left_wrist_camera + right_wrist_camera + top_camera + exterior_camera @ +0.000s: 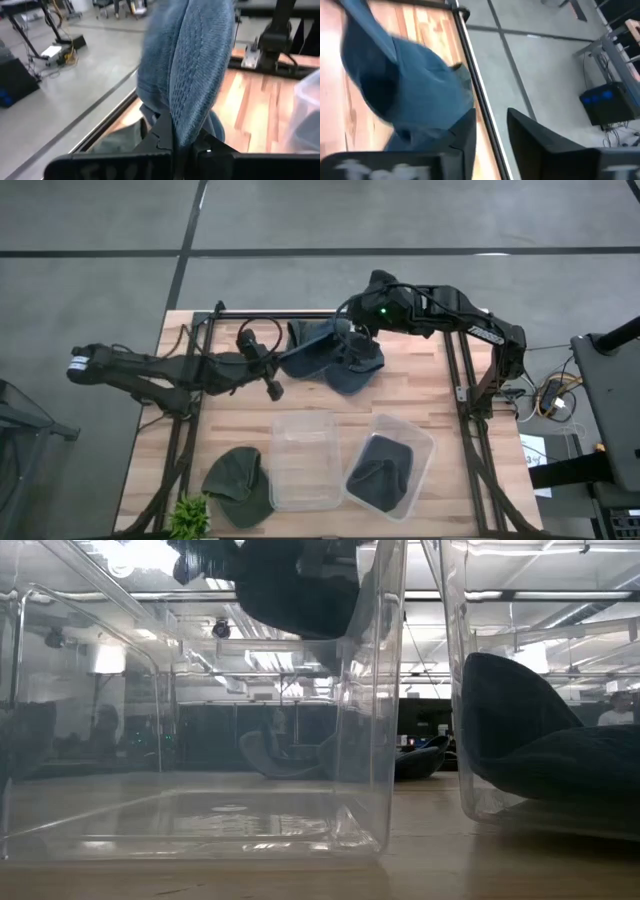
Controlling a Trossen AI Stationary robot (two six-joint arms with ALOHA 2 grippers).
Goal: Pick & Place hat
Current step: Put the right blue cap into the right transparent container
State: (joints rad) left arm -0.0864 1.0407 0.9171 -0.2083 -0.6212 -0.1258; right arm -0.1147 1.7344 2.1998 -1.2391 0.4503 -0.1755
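Observation:
A blue denim hat point(325, 352) hangs in the air over the table's far part; the low view shows it high up point(300, 585). My left gripper point(282, 370) is shut on its left edge. My right gripper point(348, 332) stands open just above and behind the hat, which lies beside one finger point(412, 95). Under the blue hat, a darker hat point(358, 375) lies on the table. A green hat point(238, 483) lies by the near-left edge. Another dark hat point(380, 470) sits in the right clear bin point(425, 448). My left gripper pinches the blue hat's edge point(182, 125) between its two fingers, coming level from the table's left. The denim stands folded in the jaws, more than one layer. The hat is lifted clear and stretches away toward the right arm. My right gripper: I cannot tell whether its finger point(465, 132) touches the hat.
An empty clear bin point(303, 420) stands at the table's middle near side, left of the bin with the dark hat. A small green plant point(188, 517) sits at the near-left corner. A black frame rail point(260, 314) runs along the far edge.

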